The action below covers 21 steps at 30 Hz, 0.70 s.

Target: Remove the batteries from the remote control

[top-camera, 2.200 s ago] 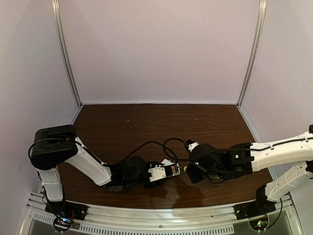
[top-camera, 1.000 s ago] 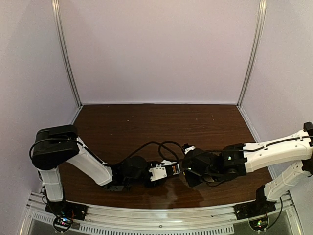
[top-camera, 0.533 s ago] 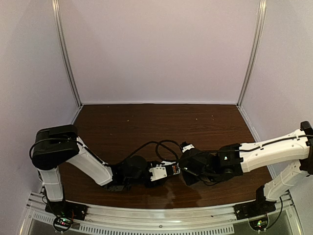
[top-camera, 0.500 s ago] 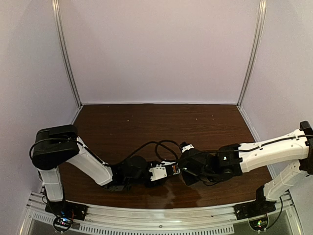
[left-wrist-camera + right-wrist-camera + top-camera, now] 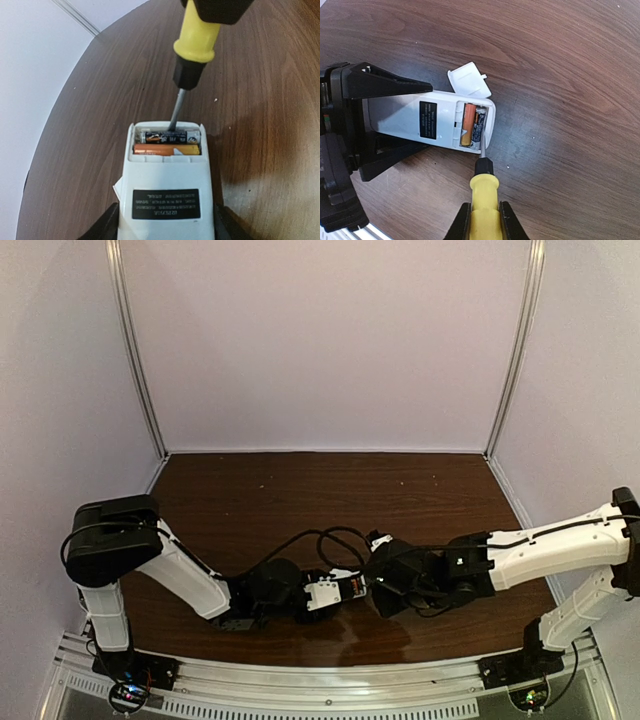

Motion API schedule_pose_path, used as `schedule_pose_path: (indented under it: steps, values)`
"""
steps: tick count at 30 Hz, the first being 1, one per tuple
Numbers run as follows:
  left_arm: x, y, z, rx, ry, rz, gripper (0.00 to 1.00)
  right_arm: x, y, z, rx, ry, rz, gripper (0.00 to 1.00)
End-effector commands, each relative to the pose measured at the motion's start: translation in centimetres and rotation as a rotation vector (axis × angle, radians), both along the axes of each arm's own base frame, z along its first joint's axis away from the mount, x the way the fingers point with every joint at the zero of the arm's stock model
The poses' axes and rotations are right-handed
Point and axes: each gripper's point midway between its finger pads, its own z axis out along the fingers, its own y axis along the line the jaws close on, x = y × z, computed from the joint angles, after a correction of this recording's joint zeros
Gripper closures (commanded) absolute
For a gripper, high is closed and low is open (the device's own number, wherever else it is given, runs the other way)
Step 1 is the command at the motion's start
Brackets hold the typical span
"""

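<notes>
The white remote control [image 5: 167, 200] lies back side up between the fingers of my left gripper [image 5: 167, 231], which is shut on it; it also shows in the right wrist view [image 5: 427, 120]. Its compartment is open, with a dark battery [image 5: 170, 136] at the end and an orange battery [image 5: 165, 149] beside it, both seated. My right gripper [image 5: 484, 222] is shut on the yellow-handled screwdriver [image 5: 484, 192]. The screwdriver's shaft [image 5: 175, 110] reaches into the compartment against the dark battery [image 5: 479, 125]. In the top view the two grippers [image 5: 365, 589] meet at the table's front middle.
The small white flat cover piece [image 5: 470, 81] lies on the brown wooden table [image 5: 570, 75] against the remote's far side. Black cables [image 5: 330, 537] loop just behind the grippers. Pale walls [image 5: 320, 340] close in the table at the back and sides.
My right arm has moved left toward the left gripper, bringing the screwdriver up to the remote. The left arm has stayed in place.
</notes>
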Motion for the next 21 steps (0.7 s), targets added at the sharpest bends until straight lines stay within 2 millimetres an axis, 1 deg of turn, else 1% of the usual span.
schedule_pose_path:
  steps: [1,5,15,20,21]
  values:
    - [-0.2,-1.4,1.8,-0.08,-0.007,-0.028,1.0,0.2,-0.7,0.0,0.046,0.026,0.03,1.0]
    - [-0.2,-1.4,1.8,-0.081,-0.008,-0.03,1.0,0.2,-1.1,0.1,0.087,0.053,0.046,1.0]
    - [-0.2,-1.3,1.8,-0.08,-0.014,-0.029,1.0,0.7,-1.5,-0.5,0.168,0.115,0.077,1.0]
    - [-0.1,-1.3,1.9,-0.08,-0.017,-0.023,1.0,1.2,-2.2,-0.7,0.205,0.121,0.061,1.0]
    - [-0.1,-1.3,1.9,-0.081,-0.018,-0.021,1.0,1.0,-2.1,-0.8,0.219,0.137,0.07,1.0]
